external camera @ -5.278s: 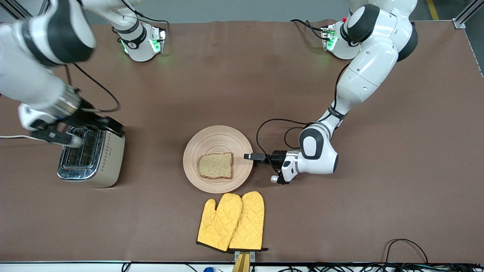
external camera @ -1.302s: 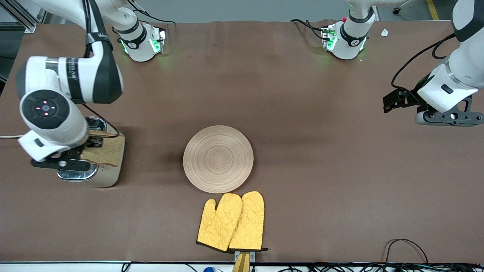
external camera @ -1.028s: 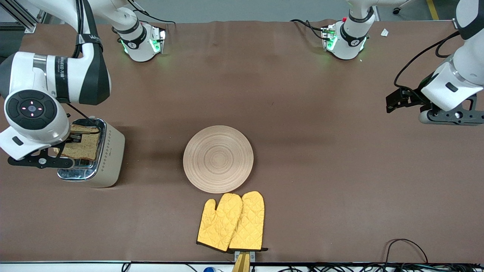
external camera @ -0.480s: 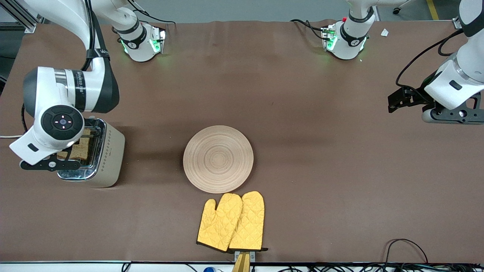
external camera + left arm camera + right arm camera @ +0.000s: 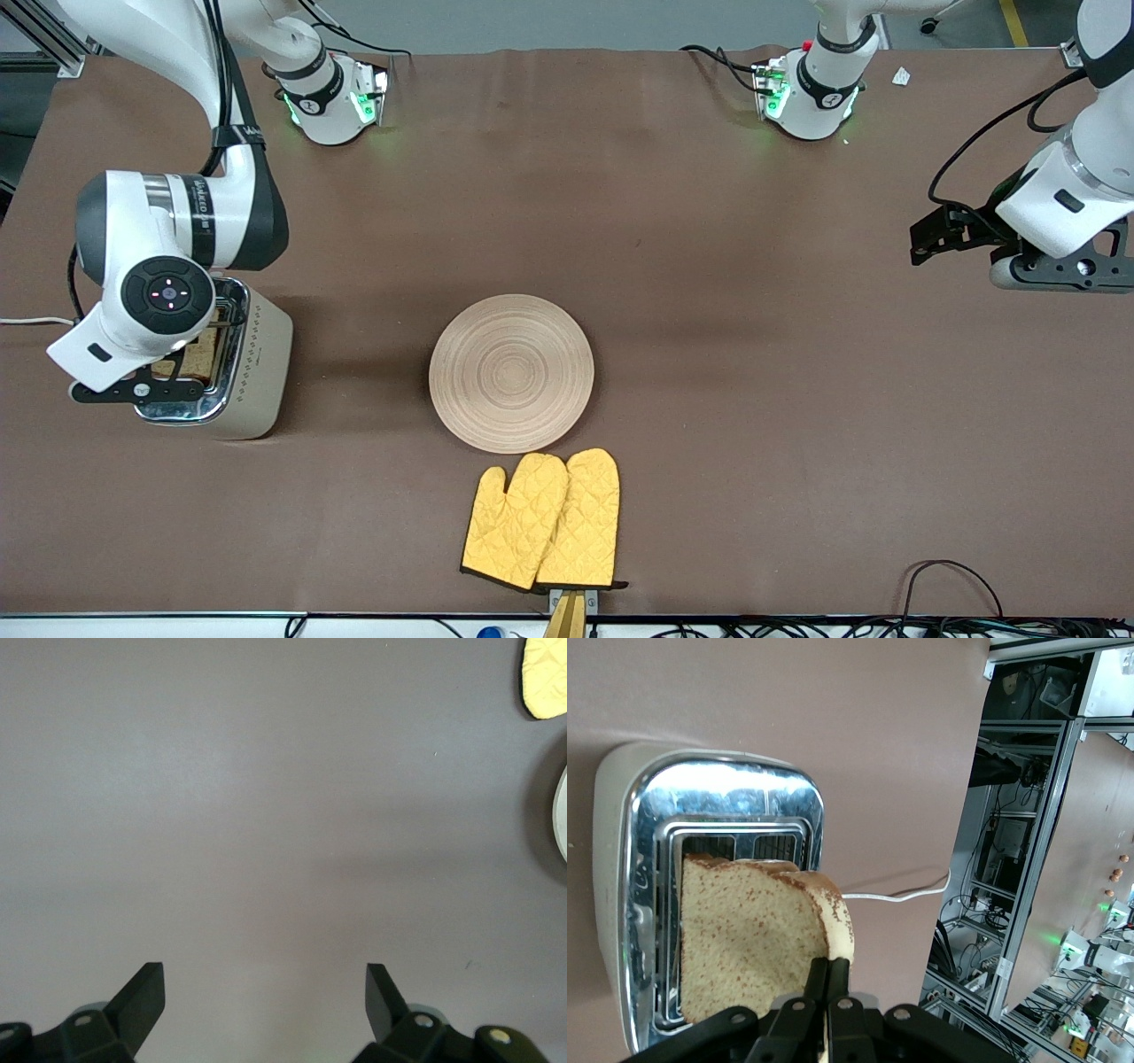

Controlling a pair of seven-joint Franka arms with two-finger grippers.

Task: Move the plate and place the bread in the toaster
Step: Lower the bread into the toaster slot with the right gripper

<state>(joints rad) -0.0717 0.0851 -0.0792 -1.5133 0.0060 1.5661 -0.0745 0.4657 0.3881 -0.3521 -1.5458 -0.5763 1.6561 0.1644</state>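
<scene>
Chrome glints on top of the toaster (image 5: 232,372), at the right arm's end of the table, and the right gripper (image 5: 827,990) hangs directly over it with its fingers pinched tight on one edge of the bread (image 5: 757,939). Seen from the right wrist, the slice stands on edge above the slots, and it looks tilted rather than square to them; I cannot tell whether its lower edge has entered a slot yet. That is where I'd worry. If the arm pushes down while the slice sits skewed, a corner could catch on the chrome rim and the bread could fold or tear at the thin pinch. Letting go too early could leave it lying across the top instead of dropping in. The wrist crowds close over the toaster, so a sideways correction might nudge the body or tug its white cord (image 5: 895,895).

Mid-table, the plate (image 5: 511,372) sits bare, with the yellow mitts (image 5: 542,520) touching or just beside its rim, nearer the front camera. Neither is in anyone's path.

Over bare table at its own end, the left gripper (image 5: 264,997) waits with its jaws spread wide and holding nothing.
</scene>
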